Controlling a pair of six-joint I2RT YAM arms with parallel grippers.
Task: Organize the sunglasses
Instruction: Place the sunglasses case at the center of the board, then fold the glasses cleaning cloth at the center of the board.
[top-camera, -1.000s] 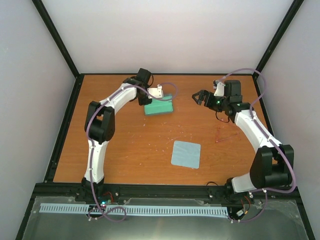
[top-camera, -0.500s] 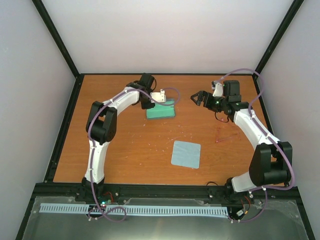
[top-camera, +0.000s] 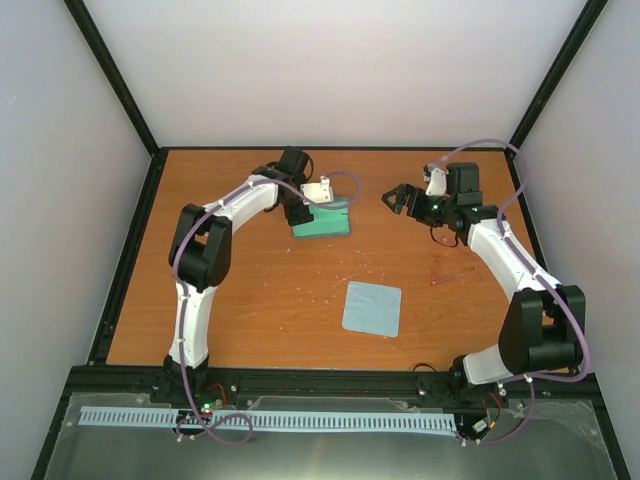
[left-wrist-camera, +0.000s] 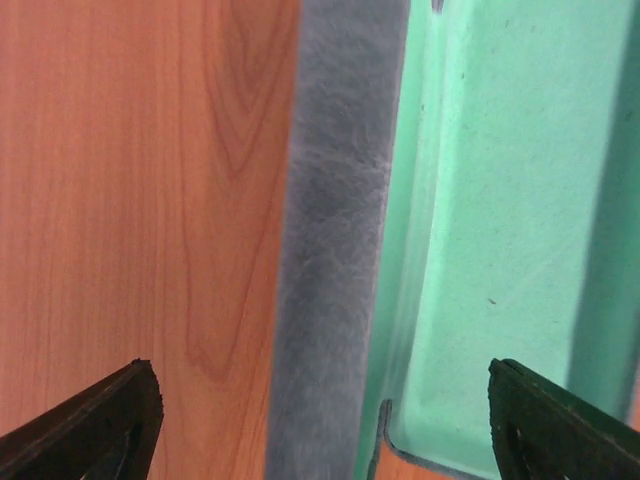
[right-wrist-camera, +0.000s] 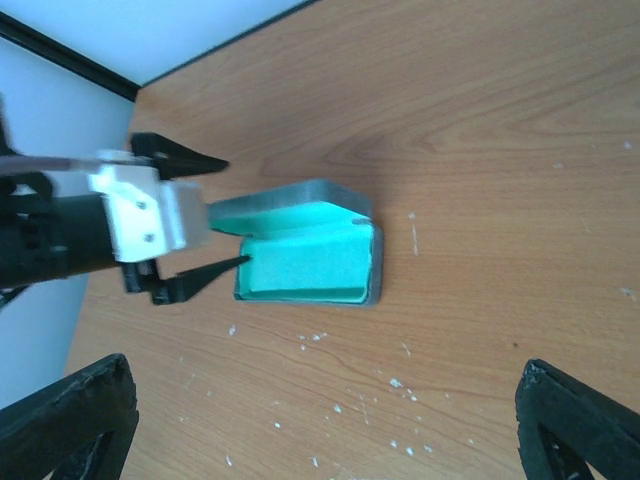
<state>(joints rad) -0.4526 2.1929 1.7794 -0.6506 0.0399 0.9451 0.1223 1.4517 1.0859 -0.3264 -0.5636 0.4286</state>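
The left tool (top-camera: 320, 203) is spread wide, its two dark fingers standing well apart. In the left wrist view the fingertips sit in the bottom corners, and the grey rim of the case (top-camera: 322, 222) runs up the frame between them. The right wrist view shows that tool from the side, at the left of the frame. One finger lies above the raised lid and the other below it, by the end of the case. The jaws are not closed on anything, and I cannot tell whether either finger touches the lid.

The case is open and shows a bright teal lining. It lies on the tabletop (top-camera: 250, 300) in the upper middle of the overhead view.

The right tool (top-camera: 394, 197) hangs to the right of the case with clear wood between the two. Its fingers are also parted wide and hold nothing; in the right wrist view only their black tips show, in the bottom corners.

The sunglasses (top-camera: 445, 272) lie far from the left tool at the right of the overhead view, just beside the right arm's forearm. They are only a faint reddish trace on the orange wood. A pale blue cloth (top-camera: 372, 308) lies flat lower down near the centre, apart from the sunglasses and the case.
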